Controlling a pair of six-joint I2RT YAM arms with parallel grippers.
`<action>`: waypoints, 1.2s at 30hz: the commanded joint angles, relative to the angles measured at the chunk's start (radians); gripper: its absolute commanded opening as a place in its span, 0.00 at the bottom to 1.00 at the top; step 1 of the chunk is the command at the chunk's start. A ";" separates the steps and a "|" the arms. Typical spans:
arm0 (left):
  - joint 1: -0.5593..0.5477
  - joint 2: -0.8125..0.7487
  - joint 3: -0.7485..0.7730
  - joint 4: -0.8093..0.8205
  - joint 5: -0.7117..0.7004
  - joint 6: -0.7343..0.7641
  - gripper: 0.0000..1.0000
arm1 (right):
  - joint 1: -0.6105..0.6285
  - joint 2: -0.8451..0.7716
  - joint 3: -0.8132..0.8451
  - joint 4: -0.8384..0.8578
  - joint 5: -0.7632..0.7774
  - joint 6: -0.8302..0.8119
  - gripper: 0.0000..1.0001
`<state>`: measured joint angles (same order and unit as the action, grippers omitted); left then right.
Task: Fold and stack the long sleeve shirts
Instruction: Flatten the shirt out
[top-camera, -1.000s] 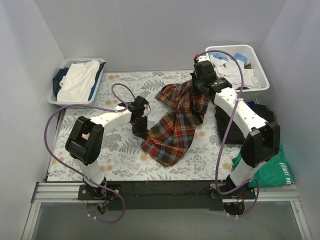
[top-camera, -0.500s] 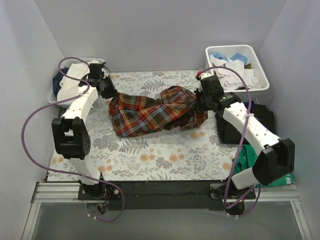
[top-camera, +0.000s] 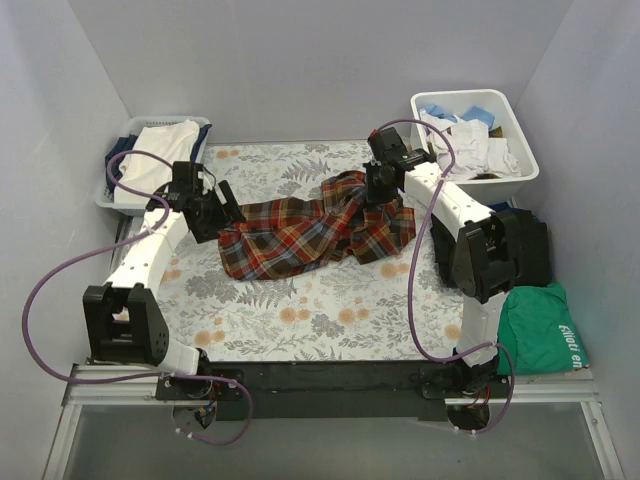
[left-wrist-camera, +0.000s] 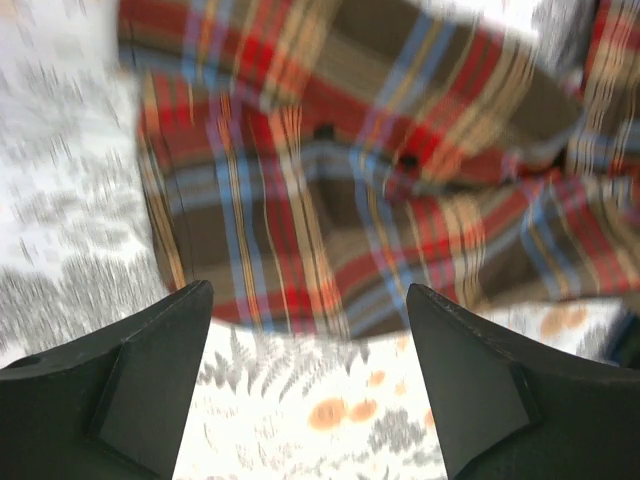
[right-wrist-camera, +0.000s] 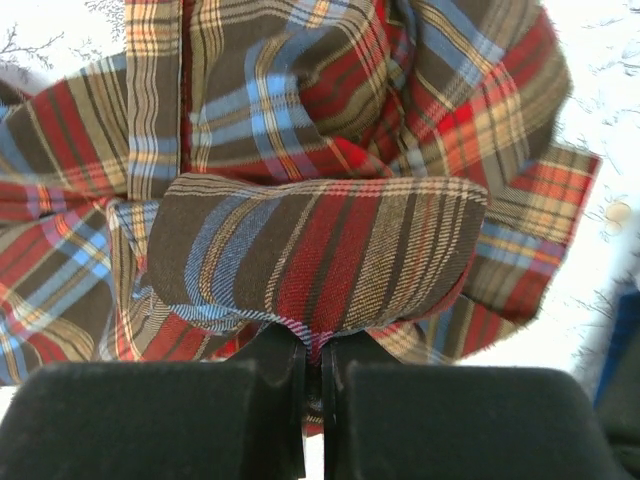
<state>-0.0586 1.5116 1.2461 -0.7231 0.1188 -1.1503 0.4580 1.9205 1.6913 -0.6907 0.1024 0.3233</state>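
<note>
The right fingers (right-wrist-camera: 285, 385) pinch a fold of the plaid shirt (top-camera: 300, 235) at its 1 o'clock end, the left fingers (left-wrist-camera: 150, 370) gape wide at its 9 o'clock edge; crumpled on the tabletop (top-camera: 330, 310), it looks unfolded, stacking undone.

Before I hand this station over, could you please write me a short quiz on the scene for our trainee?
1. True or false: the right gripper is shut on a fold of the plaid shirt.
2. Pick one. The left gripper is: A) open and holding nothing; B) shut on the shirt; C) out of every view.
3. Fill in: the white bin stands at the far ___ corner of the table.
Key: 1 true; 2 A; 3 right.
</note>
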 joint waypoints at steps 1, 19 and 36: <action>-0.065 -0.133 -0.121 -0.065 0.087 -0.058 0.79 | -0.002 0.018 0.076 -0.039 -0.040 0.020 0.01; -0.282 0.091 -0.207 -0.016 -0.031 -0.178 0.72 | -0.002 -0.052 0.011 -0.036 -0.049 -0.032 0.01; -0.285 0.073 0.071 -0.102 -0.241 -0.091 0.00 | -0.005 -0.383 -0.097 0.003 0.086 -0.161 0.01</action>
<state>-0.3428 1.6779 1.1851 -0.7921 -0.0261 -1.2785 0.4583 1.6623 1.6161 -0.7383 0.1192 0.2317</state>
